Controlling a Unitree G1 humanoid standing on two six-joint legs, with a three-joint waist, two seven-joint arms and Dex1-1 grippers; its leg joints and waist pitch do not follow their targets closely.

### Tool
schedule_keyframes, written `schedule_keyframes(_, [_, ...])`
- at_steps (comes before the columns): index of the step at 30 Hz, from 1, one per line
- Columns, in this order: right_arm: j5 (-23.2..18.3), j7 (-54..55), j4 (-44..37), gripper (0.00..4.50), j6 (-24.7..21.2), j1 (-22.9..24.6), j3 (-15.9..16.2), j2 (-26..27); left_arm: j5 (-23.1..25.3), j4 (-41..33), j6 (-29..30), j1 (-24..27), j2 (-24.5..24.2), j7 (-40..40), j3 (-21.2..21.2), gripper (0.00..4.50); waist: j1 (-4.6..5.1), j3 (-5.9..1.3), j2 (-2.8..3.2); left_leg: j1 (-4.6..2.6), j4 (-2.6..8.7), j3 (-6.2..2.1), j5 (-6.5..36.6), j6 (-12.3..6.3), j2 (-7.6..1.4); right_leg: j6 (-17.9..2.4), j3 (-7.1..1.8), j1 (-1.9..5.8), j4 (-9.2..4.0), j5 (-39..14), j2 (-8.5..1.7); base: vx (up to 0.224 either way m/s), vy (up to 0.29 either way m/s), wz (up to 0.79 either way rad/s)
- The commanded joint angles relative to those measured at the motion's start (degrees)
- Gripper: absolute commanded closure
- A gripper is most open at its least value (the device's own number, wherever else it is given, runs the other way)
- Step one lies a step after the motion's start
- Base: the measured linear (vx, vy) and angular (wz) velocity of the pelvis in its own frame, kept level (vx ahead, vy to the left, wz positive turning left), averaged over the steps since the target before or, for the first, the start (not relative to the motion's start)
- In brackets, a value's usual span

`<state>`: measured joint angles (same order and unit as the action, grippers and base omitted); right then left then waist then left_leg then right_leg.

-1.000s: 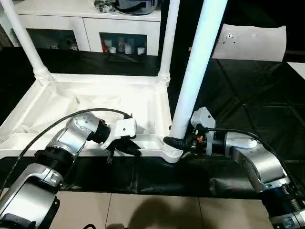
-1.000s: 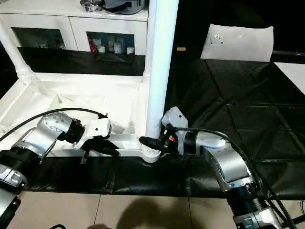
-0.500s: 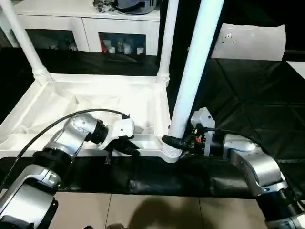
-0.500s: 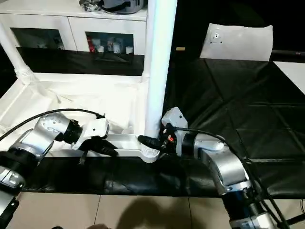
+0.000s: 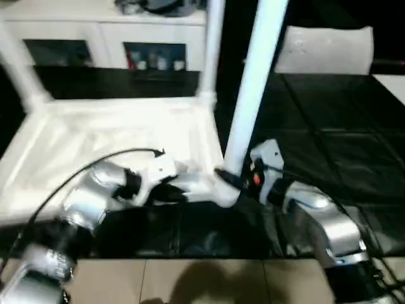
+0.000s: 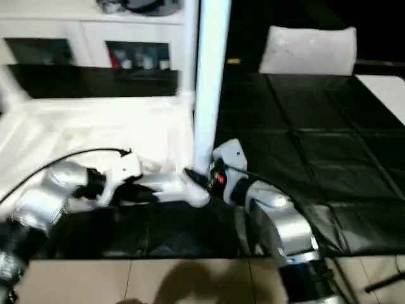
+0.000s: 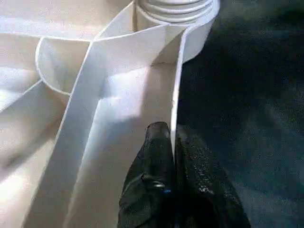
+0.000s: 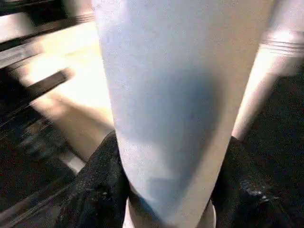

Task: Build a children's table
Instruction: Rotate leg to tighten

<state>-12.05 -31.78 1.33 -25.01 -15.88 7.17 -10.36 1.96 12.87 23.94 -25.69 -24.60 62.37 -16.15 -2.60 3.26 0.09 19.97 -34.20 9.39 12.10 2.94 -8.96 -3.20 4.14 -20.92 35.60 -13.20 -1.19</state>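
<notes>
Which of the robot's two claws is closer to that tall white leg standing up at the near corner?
Right. The right gripper has its black fingers either side of the leg, low down. The left gripper is shut on the tabletop's rim, along the edge from that corner.

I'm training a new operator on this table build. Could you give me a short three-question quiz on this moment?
1. True or false: the right gripper holds the near-corner leg close to its socket.
2. What do the left gripper jaws pinch: A) a leg, B) the table top rim, C) a cable?
3. How many legs stand upright in the table top?

Key: 1 true; 2 B; 3 three, the others being the far-right leg and the far-left leg.
</notes>
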Motion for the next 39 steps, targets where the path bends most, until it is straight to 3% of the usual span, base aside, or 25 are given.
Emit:
schedule_keyframes(1, [-0.18,2.75,4.69,2.61,-4.52,0.85,1.89,2.48,-1.13,-5.93,3.6,0.04,3.09,-4.51,1.23,4.5,-0.02,-1.93,0.42,0.09,4.58,-2.22,9.03,-1.34,-5.02,-8.99,-4.57,2.04,-5.78,-15.81,-8.31,0.0,0.0,0.0])
schedule_keyframes(4, [-0.1,7.34,7.08,2.61,-4.77,-0.99,-0.06,5.5,-0.82,-9.73,8.55,0.94,7.1,-8.21,1.06,4.5,0.65,-2.04,0.34,0.23,4.34,-2.06,7.4,-2.02,-4.85,-9.17,-4.64,2.25,-5.72,-13.92,-8.19,0.0,0.0,0.0])
schedule_keyframes(5, [-0.09,9.33,8.38,2.61,-4.95,-2.03,-0.87,7.1,-0.66,-11.81,11.24,1.28,8.72,-10.1,0.59,4.5,0.48,-2.27,-0.14,0.27,4.15,-1.96,5.96,-2.59,-4.69,-8.92,-4.58,2.33,-5.77,-13.43,-8.26,0.0,0.0,0.0])
schedule_keyframes(7, [-0.02,10.99,10.26,2.61,-5.1,-3.62,-1.23,9.18,-0.04,-13.91,13.51,1.5,9.77,-11.91,-0.7,4.5,0.56,-2.41,0.18,0.28,4.22,-2.01,5.41,-2.64,-4.79,-8.94,-4.48,2.25,-5.77,-12.62,-8.08,0.0,0.0,0.0])
schedule_keyframes(11, [0.39,10.99,11.73,2.61,-5.5,-5.11,-0.59,11.01,2.51,-13.99,13.6,1.36,7.95,-12.53,-2.51,4.5,0.63,-2.81,0.11,0.36,4.16,-2.05,5.29,-2.83,-4.65,-8.35,-4.46,2.56,-5.74,-11.37,-7.96,0.0,0.0,0.0])
schedule_keyframes(13, [0.42,11.11,11.98,2.61,-5.53,-5.17,-0.69,11.24,2.69,-14.04,13.92,1.4,7.58,-12.82,-2.54,4.5,0.54,-2.75,0.36,0.36,4.18,-2.07,5.04,-2.77,-4.67,-8.41,-4.5,2.5,-5.67,-10.56,-8.03,0.0,0.0,0.0])
schedule_keyframes(14, [0.67,11.12,12.3,2.61,-5.48,-5.34,-0.72,11.29,2.92,-14.14,14.18,1.36,6.78,-12.77,-2.7,4.5,0.58,-2.77,0.09,0.37,4.25,-2.1,5.13,-2.66,-4.76,-8.57,-4.49,2.58,-5.51,-10.28,-8.06,0.0,0.0,0.0])
schedule_keyframes(31, [3.32,8.82,14.49,2.61,-3.83,-5.67,-0.18,10.21,1.77,-15.45,14.75,2.48,3.68,-11.78,-3.81,4.5,1.51,-2.84,0.31,0.31,4.16,-2.04,5.9,-2.08,-4.73,-9.35,-4.57,2.58,-5.44,-9.5,-7.94,0.0,0.0,0.0])
schedule_keyframes(33, [3.24,8.0,14.77,2.05,-3.53,-5.79,-0.12,9.98,1.85,-15.04,14.4,2.35,3.74,-11.95,-3.87,4.5,1.54,-2.86,0.23,0.37,4.14,-2.04,5.54,-2.19,-4.72,-9.47,-4.58,2.67,-5.35,-8.91,-7.96,0.0,0.0,0.0])
schedule_keyframes(39, [3.7,6.9,15.01,1.54,-2.46,-5.84,0.19,9.26,1.84,-14.1,13.22,2.18,3.4,-12.17,-3.72,4.5,1.29,-3.0,0.25,0.33,4.01,-1.96,4.32,-2.61,-4.76,-9.93,-4.52,2.72,-5.18,-7.0,-7.88,0.0,0.0,0.0])
